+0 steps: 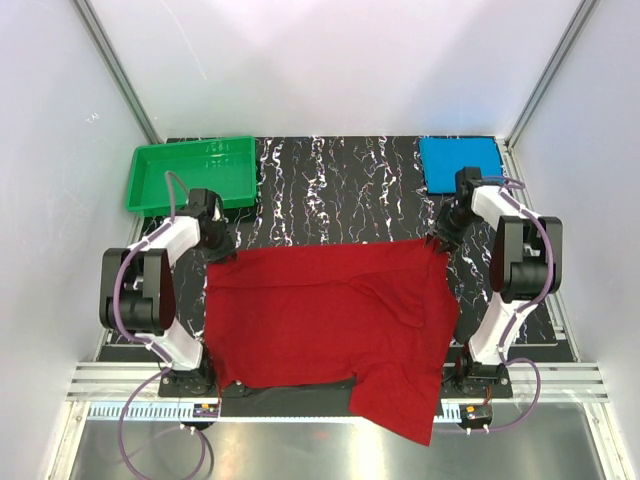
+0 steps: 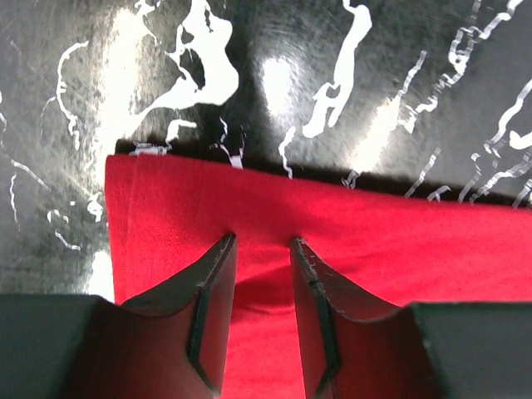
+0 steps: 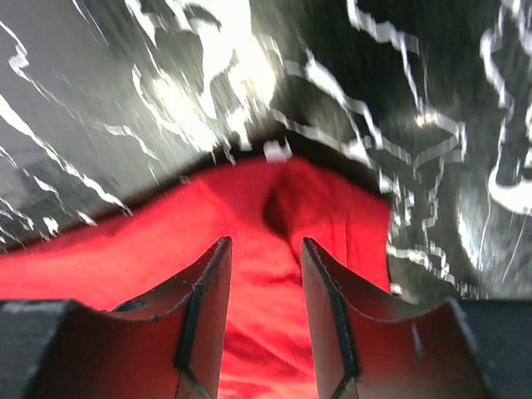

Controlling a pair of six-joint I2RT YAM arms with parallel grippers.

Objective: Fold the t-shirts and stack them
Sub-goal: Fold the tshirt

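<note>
the deep red cloth t-shirt (image 1: pixel 330 320) lies spread across the black marbled table (image 1: pixel 340 190), long axis left to right, its near corner overhanging. left gripper (image 2: pixel 262 249) and right gripper (image 3: pixel 264 249) each pinch a far corner, jaws narrowed on cloth. the bright blue tray (image 1: pixel 460 163) sits far right.

A lab test cell: plain white walls (image 1: pixel 330 60) on aluminium framing (image 1: pixel 120 75) enclose a black marbled table (image 1: pixel 330 190) carrying two bolted arms.
</note>
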